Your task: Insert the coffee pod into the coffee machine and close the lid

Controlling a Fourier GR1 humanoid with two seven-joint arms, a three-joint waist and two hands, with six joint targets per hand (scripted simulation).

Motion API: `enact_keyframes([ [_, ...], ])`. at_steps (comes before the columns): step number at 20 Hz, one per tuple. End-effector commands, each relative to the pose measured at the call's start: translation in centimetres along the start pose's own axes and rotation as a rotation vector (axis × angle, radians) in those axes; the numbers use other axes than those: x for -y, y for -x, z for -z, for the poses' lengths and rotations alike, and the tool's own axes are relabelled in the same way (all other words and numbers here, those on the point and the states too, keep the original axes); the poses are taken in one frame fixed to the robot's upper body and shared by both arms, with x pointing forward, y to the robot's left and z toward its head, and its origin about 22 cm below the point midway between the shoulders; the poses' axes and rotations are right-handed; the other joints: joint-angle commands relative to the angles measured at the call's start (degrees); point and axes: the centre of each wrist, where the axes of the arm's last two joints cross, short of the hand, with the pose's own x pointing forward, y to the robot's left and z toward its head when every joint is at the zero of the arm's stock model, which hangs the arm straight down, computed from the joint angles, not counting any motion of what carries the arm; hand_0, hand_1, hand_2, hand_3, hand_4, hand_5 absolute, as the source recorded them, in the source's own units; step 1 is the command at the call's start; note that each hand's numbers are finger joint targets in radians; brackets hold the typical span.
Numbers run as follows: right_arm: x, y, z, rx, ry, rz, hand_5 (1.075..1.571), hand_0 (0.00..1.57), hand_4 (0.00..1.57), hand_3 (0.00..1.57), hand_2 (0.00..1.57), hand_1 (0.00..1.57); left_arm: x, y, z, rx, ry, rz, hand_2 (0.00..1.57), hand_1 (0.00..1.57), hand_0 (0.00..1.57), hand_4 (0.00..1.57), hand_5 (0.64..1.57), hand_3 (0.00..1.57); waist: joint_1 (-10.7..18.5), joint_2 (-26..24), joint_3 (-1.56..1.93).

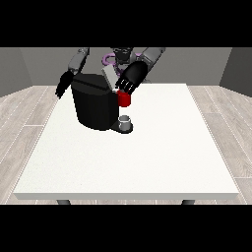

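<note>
The black coffee machine (93, 106) stands on the table's left-centre part. Its grey lid (107, 77) is tilted up at the top. A red thing at the machine (125, 99) sits at its right side. The hand at the view's right (131, 78) hovers just above and behind that red thing, next to the lid, with its fingers spread and pointing down. The hand at the view's left (63, 84) hangs beside the machine's left upper corner, fingers relaxed and holding nothing. A small grey thing (126, 120) stands on the machine's low base below the red thing.
The white table (162, 157) stretches wide to the front and right of the machine. Its front edge runs near the view's bottom. The robot's torso (118, 56) is behind the machine.
</note>
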Motion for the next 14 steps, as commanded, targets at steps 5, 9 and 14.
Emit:
enact_keyframes([
  [5,0.0,-3.0,1.5,0.018,-0.025,0.016,1.571,0.00,0.00,0.00,0.00,0.00,-1.8,0.0,-0.4,0.022,-0.079,0.029,1.22,1.20,1.20,0.36,1.571,1.18,-2.1,1.8,0.00],
  [9,0.1,-0.6,0.2,0.006,0.022,0.021,1.571,0.00,0.00,0.00,0.00,0.00,0.2,0.4,-0.1,0.009,-0.064,0.064,1.27,1.27,1.27,0.17,1.571,1.18,-1.0,0.0,0.02],
  [14,1.0,-1.0,0.2,-0.002,-0.014,-0.006,1.571,0.00,0.00,0.00,0.00,0.00,1.0,2.0,-0.6,-0.027,-0.058,0.162,1.22,1.21,1.21,0.00,1.571,1.09,-1.9,1.0,0.01],
])
